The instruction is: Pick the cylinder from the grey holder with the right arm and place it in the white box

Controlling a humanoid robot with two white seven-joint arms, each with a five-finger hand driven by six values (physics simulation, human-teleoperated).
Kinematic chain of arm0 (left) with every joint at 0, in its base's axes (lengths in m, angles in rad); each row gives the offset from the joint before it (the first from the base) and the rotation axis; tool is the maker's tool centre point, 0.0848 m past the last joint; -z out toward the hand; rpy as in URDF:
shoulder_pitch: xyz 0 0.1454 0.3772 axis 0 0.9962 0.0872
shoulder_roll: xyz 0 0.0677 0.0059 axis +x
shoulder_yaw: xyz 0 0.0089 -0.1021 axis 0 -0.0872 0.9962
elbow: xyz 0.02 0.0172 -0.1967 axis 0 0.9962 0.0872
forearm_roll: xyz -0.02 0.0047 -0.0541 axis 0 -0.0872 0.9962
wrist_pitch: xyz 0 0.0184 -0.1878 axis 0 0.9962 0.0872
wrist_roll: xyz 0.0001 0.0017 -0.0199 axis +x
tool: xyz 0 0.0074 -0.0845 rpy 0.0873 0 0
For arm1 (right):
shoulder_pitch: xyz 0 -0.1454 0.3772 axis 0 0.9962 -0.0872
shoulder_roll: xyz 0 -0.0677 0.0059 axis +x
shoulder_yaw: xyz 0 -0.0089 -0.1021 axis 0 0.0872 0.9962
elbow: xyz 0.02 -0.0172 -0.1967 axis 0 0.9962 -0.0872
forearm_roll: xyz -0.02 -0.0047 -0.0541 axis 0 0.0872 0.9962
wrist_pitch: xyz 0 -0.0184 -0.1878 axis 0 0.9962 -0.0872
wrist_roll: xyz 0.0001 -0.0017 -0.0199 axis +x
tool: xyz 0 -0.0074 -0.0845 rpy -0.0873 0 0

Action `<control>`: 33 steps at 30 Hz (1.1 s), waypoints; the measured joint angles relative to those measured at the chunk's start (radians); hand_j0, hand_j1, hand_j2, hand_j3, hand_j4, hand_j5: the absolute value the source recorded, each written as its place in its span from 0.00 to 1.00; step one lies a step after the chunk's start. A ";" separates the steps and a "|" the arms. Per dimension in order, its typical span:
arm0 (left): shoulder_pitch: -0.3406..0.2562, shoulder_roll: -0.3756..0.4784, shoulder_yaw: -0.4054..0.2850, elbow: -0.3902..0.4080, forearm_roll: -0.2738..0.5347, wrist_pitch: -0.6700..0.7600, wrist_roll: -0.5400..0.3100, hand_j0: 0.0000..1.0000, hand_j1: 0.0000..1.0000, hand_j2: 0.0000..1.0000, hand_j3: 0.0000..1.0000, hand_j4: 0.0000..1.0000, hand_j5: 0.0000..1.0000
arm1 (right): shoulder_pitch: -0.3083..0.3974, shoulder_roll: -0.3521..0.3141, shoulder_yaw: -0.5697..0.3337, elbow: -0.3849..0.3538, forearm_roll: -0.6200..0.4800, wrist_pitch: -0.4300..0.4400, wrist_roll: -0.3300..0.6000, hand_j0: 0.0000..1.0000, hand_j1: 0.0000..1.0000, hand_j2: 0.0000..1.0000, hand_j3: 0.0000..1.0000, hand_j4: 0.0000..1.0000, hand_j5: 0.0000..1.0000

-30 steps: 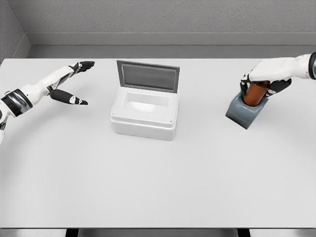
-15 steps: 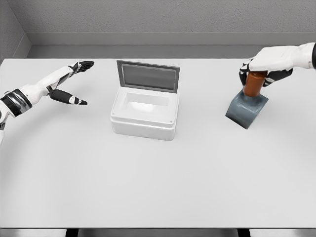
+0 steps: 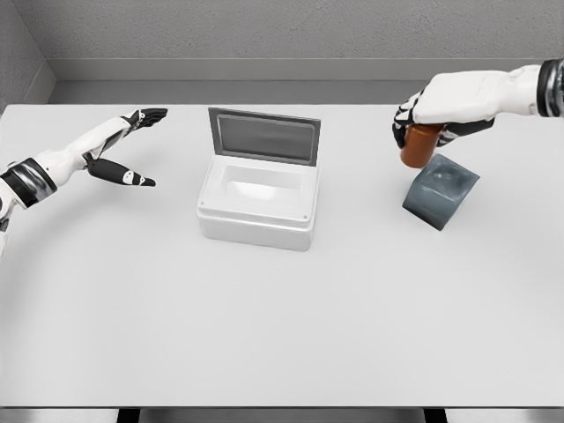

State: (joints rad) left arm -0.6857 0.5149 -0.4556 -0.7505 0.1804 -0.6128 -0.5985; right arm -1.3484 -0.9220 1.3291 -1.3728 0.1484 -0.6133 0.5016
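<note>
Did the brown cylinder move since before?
Yes. The cylinder, held in the right hand, has come up out of the grey holder and shifted left, toward the white box.

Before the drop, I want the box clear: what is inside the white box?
The white box stands open, lid up. Its visible inside shows only bare white floor. The front wall hides the nearest strip of floor. The brown cylinder is in the right hand, off to the box's right.

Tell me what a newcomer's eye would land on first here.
First, the brown cylinder gripped in the right hand, held just left of the grey holder at the table's right. Next, the white box at centre, lid standing open. The left hand rests spread at far left.
</note>
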 measured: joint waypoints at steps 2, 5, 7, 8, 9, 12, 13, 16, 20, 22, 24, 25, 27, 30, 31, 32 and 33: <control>0.000 0.000 0.000 0.000 0.000 0.000 0.000 1.00 1.00 1.00 1.00 1.00 1.00 | 0.000 0.011 -0.006 -0.015 0.000 0.000 -0.005 0.33 0.33 0.33 0.33 0.33 0.33; -0.003 0.000 0.001 0.000 0.000 0.000 -0.006 1.00 1.00 1.00 1.00 1.00 1.00 | -0.014 0.045 -0.010 -0.026 0.000 0.000 -0.010 0.33 0.33 0.33 0.33 0.33 0.33; -0.003 0.000 0.001 0.000 0.000 0.000 -0.009 1.00 1.00 1.00 1.00 1.00 1.00 | -0.018 0.071 -0.011 -0.031 0.000 0.000 -0.012 0.33 0.33 0.33 0.33 0.33 0.33; 0.000 0.000 0.003 0.000 0.000 0.000 -0.010 1.00 1.00 1.00 1.00 1.00 1.00 | -0.020 0.084 -0.011 -0.034 0.000 0.000 -0.012 0.33 0.33 0.33 0.33 0.33 0.33; 0.000 0.000 0.006 0.000 0.000 0.000 -0.011 1.00 1.00 1.00 1.00 1.00 1.00 | -0.020 0.096 -0.011 -0.037 0.000 0.000 -0.012 0.33 0.33 0.33 0.33 0.33 0.33; 0.000 0.000 0.011 0.000 0.000 0.000 -0.012 1.00 1.00 1.00 1.00 1.00 1.00 | -0.021 0.125 -0.011 -0.043 0.001 0.000 -0.012 0.33 0.33 0.33 0.33 0.33 0.33; 0.000 0.000 0.012 0.000 0.000 0.000 -0.012 1.00 1.00 1.00 1.00 1.00 1.00 | -0.020 0.132 -0.011 -0.046 0.001 0.000 -0.012 0.33 0.33 0.33 0.33 0.33 0.33; 0.002 0.000 0.015 0.000 0.000 0.000 -0.012 1.00 1.00 1.00 1.00 1.00 1.00 | -0.018 0.157 -0.010 -0.061 0.002 -0.001 -0.012 0.33 0.33 0.33 0.33 0.33 0.33; 0.002 0.000 0.020 0.000 0.000 0.000 -0.013 1.00 1.00 1.00 1.00 1.00 1.00 | -0.020 0.206 -0.006 -0.069 0.003 -0.001 -0.006 0.33 0.33 0.33 0.33 0.33 0.33; 0.002 0.000 0.021 0.000 0.000 0.000 -0.013 1.00 1.00 1.00 1.00 1.00 1.00 | -0.021 0.226 -0.004 -0.071 0.004 -0.001 -0.004 0.33 0.33 0.33 0.33 0.33 0.33; 0.002 0.000 0.021 0.000 0.000 0.000 -0.013 1.00 1.00 1.00 1.00 1.00 1.00 | -0.021 0.239 -0.004 -0.070 0.004 0.000 -0.003 0.33 0.33 0.33 0.33 0.33 0.33; 0.002 0.000 0.020 0.000 0.000 0.000 -0.013 1.00 1.00 1.00 1.00 1.00 1.00 | -0.021 0.245 -0.003 -0.069 0.004 0.000 -0.003 0.33 0.33 0.33 0.33 0.33 0.33; 0.002 0.000 0.020 0.000 0.000 0.000 -0.013 1.00 1.00 1.00 1.00 1.00 1.00 | -0.020 0.255 -0.003 -0.066 0.005 0.000 -0.002 0.33 0.33 0.33 0.33 0.33 0.33; 0.002 0.000 0.020 0.001 -0.001 0.000 -0.013 1.00 1.00 1.00 1.00 1.00 1.00 | -0.017 0.266 -0.002 -0.061 0.006 0.000 -0.002 0.33 0.33 0.33 0.33 0.33 0.33; 0.002 0.000 0.020 0.001 -0.001 0.000 -0.013 1.00 1.00 1.00 1.00 1.00 1.00 | -0.017 0.267 -0.001 -0.055 0.006 0.000 -0.002 0.33 0.33 0.33 0.33 0.33 0.33; 0.002 0.000 0.020 0.001 -0.001 0.000 -0.013 1.00 1.00 1.00 1.00 1.00 1.00 | -0.017 0.269 -0.001 -0.047 0.007 0.000 -0.002 0.33 0.33 0.33 0.33 0.33 0.33; 0.002 0.000 0.020 0.001 -0.001 0.000 -0.013 1.00 1.00 1.00 1.00 1.00 1.00 | -0.017 0.276 0.000 -0.040 0.009 0.000 -0.001 0.33 0.33 0.33 0.33 0.33 0.33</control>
State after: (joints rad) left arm -0.6842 0.5149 -0.4354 -0.7495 0.1793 -0.6129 -0.6111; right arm -1.3652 -0.6464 1.3287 -1.4129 0.1570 -0.6133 0.5003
